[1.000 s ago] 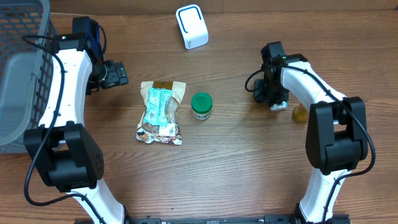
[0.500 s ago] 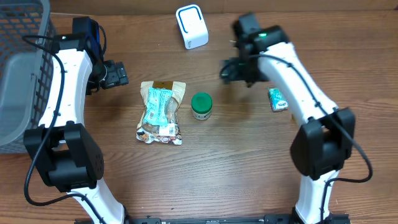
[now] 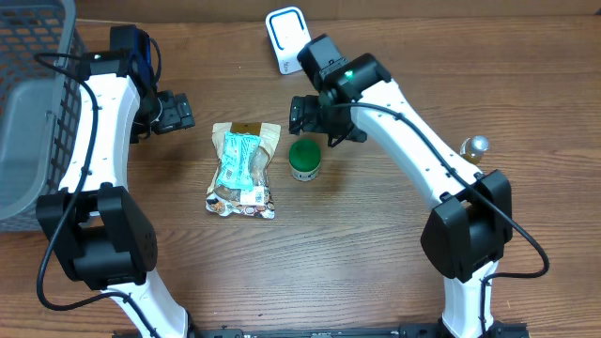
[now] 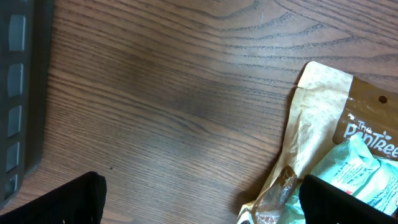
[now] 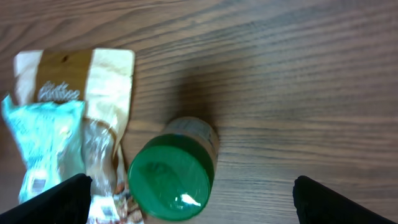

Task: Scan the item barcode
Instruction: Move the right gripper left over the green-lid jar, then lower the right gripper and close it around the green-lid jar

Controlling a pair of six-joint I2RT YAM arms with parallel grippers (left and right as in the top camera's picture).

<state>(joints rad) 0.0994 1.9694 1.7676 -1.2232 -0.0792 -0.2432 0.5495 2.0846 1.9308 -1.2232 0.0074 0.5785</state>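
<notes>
Risk from overhead: my right gripper (image 3: 317,124), spread and empty, hangs over the green-lidded jar (image 3: 303,160) mid-desk; a skewed descent could knock it into the snack pouch (image 3: 242,169) alongside. Left wrist: left gripper (image 4: 199,202) released, basket (image 4: 18,93) hemming one side. Right wrist: bare wood beyond the jar, toward the desk's right edge.

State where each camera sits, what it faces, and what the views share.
Overhead: above the table, looking straight down on basket, scanner, snack bag, green-lidded jar; both arms, left hand and right hand show.
Left wrist: on the left arm, facing down at table, basket edge, bag corner; own fingertips at bottom corners.
Right wrist: on the right arm, facing down over jar and bag; own fingertips at bottom corners.
Shared: bag in all three; jar in overhead and right wrist.
</notes>
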